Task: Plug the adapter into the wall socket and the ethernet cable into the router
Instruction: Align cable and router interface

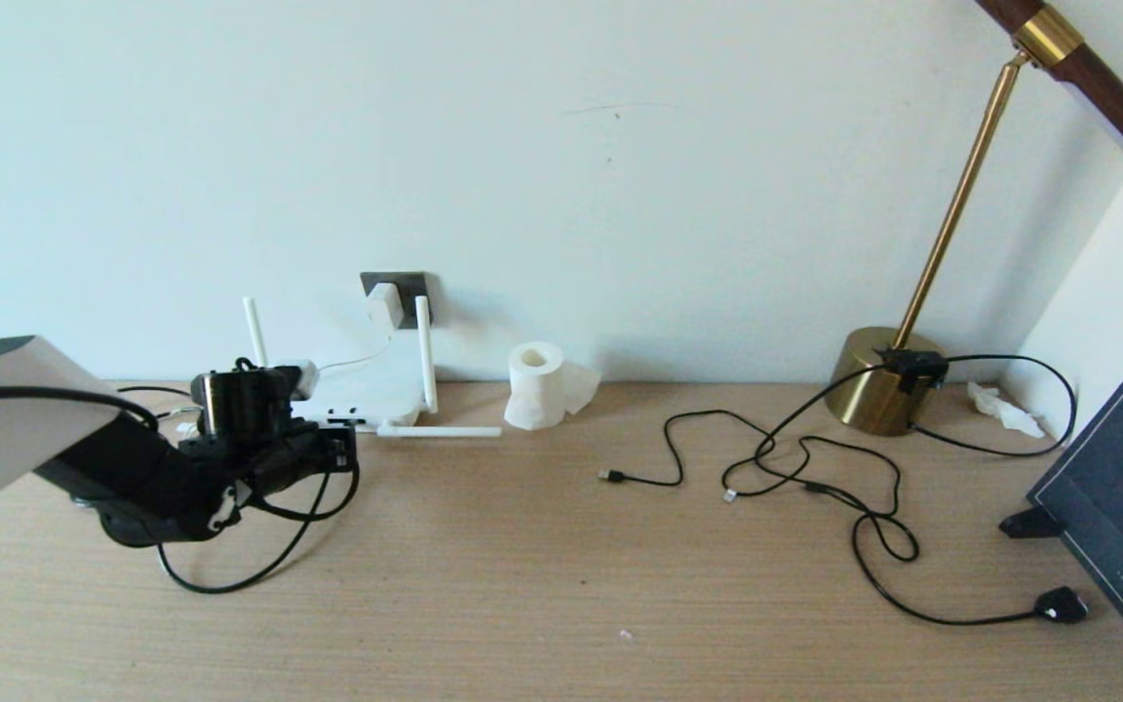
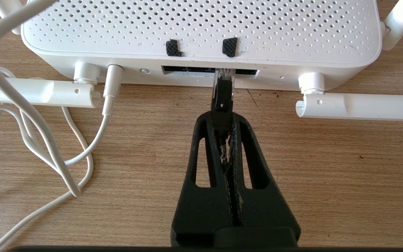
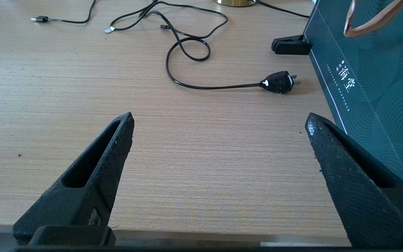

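Adapter (image 1: 384, 305) already seated in the socket (image 1: 409, 290) on the wall, its cord trailing down to the router (image 1: 367, 400). Left gripper (image 2: 222, 120) clamped on the black boot of the ethernet cable (image 2: 221, 99), held in line with the port row so the clear tip goes in straight at twelve o'clock from the fingers; tip at the port mouth, full seating not clear. Right gripper (image 3: 219, 119) parked over bare table (image 3: 201, 175), jaws spread wide, holding nothing, well clear of the work.
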Controlling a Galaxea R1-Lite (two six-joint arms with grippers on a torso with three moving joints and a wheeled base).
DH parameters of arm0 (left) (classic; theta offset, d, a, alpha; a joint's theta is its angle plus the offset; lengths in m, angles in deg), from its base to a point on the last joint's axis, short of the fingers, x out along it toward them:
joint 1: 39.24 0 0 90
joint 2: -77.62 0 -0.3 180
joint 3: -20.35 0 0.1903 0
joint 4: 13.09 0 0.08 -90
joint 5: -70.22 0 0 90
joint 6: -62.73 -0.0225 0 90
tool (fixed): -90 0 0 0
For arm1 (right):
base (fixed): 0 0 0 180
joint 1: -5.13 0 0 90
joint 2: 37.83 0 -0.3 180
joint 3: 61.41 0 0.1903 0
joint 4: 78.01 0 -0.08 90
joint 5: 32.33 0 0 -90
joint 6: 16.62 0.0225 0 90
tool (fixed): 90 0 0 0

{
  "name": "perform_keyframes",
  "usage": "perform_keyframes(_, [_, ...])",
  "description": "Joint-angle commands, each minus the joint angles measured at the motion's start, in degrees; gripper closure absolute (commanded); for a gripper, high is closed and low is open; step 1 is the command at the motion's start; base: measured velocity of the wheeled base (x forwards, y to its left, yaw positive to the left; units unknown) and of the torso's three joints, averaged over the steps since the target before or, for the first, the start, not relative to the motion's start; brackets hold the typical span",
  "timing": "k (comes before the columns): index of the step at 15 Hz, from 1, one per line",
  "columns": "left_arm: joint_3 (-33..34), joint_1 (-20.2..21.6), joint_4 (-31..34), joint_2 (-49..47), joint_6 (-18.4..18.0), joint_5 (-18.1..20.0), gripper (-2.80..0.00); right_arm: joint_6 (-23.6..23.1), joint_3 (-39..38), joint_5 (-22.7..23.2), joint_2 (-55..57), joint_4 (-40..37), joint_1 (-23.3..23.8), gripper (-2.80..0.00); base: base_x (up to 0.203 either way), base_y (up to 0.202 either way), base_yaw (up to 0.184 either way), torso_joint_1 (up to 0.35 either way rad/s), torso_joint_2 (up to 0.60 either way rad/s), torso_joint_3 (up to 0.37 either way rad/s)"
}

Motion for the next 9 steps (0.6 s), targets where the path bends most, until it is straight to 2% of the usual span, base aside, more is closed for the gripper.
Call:
perform_keyframes(1, [-0.2, 0.0, -0.4, 0.1, -0.2, 0.0, 0.0, 0.0, 0.0, 0.0, 0.1, 0.0, 0.0, -2.8, 0.0, 0.0, 0.0, 0.0, 0.0, 0.0])
perform_keyframes(9, [0.3, 0.0, -0.6, 0.3, -0.2, 0.0, 0.0, 0.0, 0.0, 0.0, 0.1, 0.0, 0.0, -2.8, 0.0, 0.0, 0.0, 0.0, 0.0, 0.0])
